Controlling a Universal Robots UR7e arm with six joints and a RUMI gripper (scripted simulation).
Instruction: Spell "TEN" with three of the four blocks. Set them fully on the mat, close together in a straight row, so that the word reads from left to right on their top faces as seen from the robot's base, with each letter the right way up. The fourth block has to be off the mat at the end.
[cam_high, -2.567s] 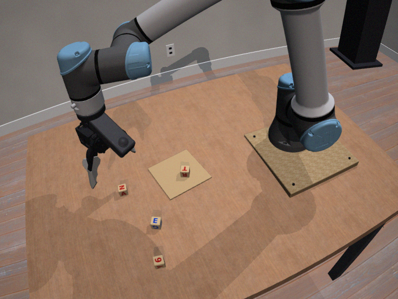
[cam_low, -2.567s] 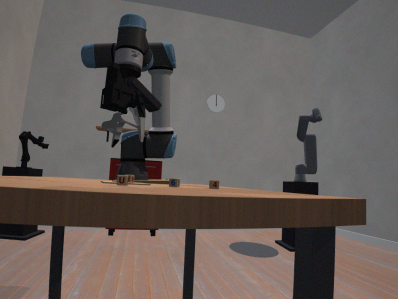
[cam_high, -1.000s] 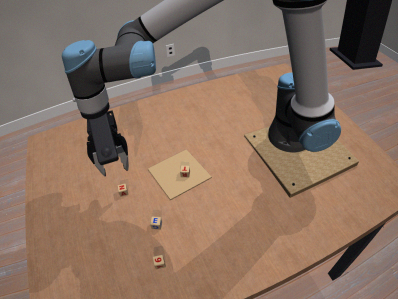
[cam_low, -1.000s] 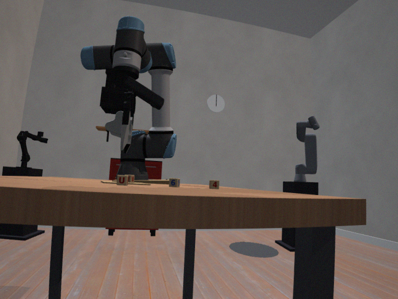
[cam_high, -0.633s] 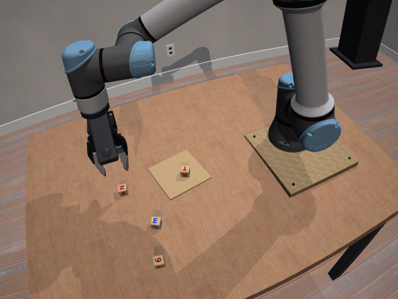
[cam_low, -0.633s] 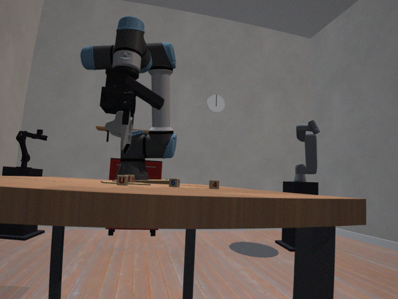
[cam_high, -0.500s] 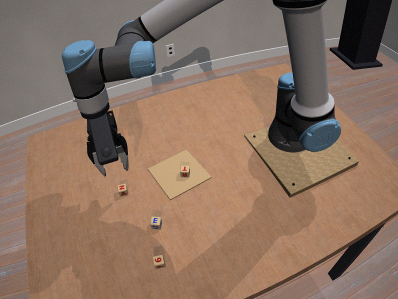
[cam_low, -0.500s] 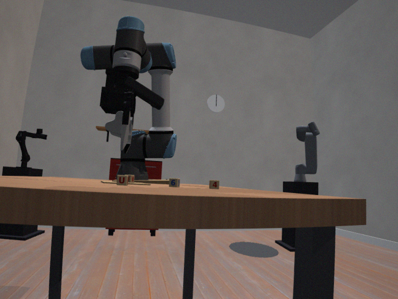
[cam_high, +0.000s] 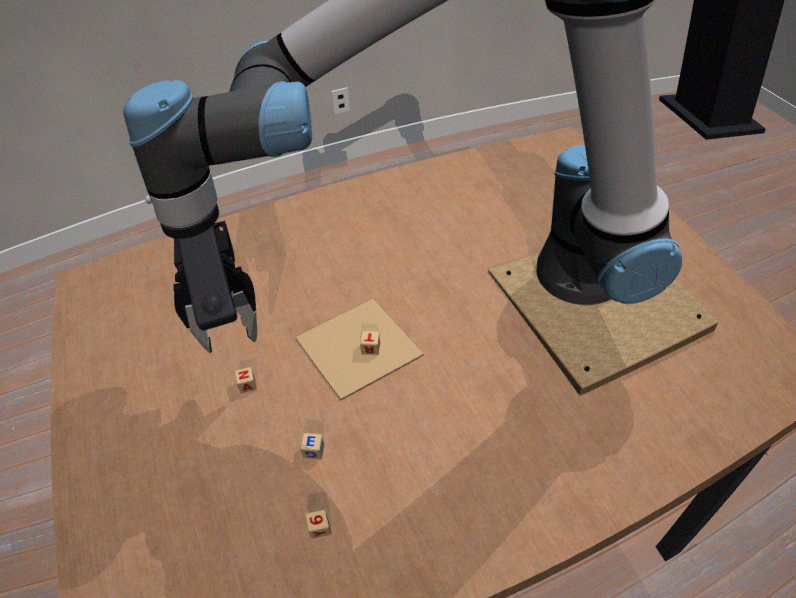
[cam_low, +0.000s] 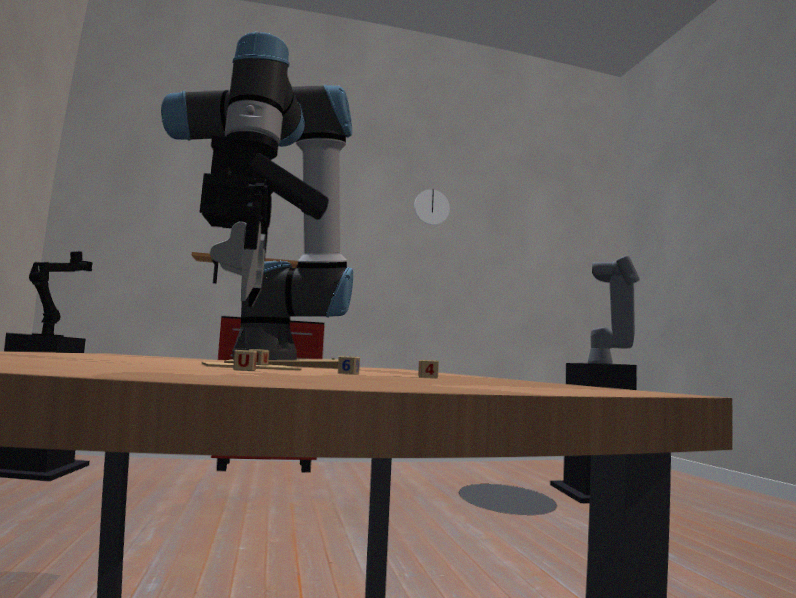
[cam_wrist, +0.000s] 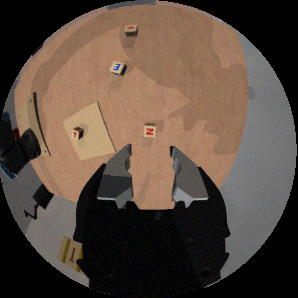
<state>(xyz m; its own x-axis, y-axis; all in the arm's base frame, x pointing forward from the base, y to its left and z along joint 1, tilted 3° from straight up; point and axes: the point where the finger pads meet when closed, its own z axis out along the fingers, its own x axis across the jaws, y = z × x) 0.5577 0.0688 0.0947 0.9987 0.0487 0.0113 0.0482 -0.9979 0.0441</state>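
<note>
My gripper is open, its fingers partly apart with nothing between them. It points down, high above the table beside the N block, which lies off the mat. The T block sits alone on the tan mat, its T upside down in the top view. The blue E block is off the mat, its E upright in the top view. The fourth block, with a red 6 or 9 on top, is also off the mat.
The robot's base stands on a thick wooden board to the right of the mat in the top view. The table edge runs along the lower right there. Arm shadows fall across the table around the blocks.
</note>
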